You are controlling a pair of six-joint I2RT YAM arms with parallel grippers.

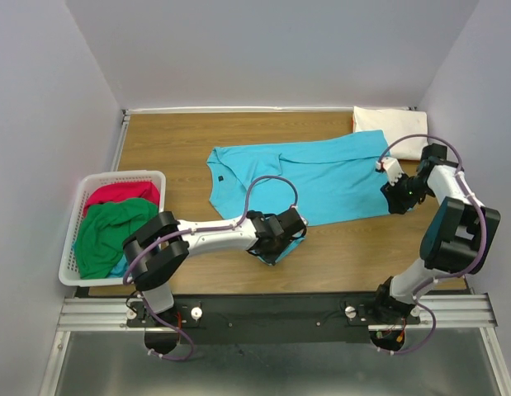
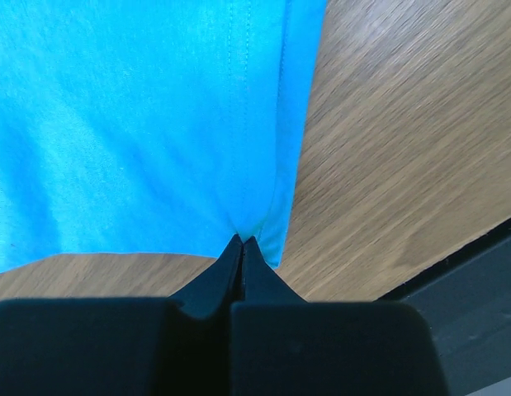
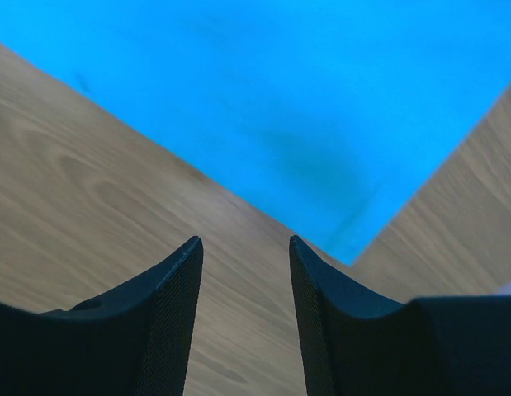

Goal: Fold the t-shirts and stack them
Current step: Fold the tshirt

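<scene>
Top cam looks down over the whole table point(image 1: 172, 132) from the near side. Wrist cams sit close behind left gripper point(image 2: 241, 241) and right gripper point(image 3: 243, 246), facing the turquoise t-shirt point(image 2: 115, 124) ahead, shared with top.

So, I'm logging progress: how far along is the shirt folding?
Done: a cream shirt folded at the far right corner. In hand: the blue shirt, spread out, left gripper shut on its hem, right gripper open near its corner. Left: red shirt and green shirt in the basket.
</scene>
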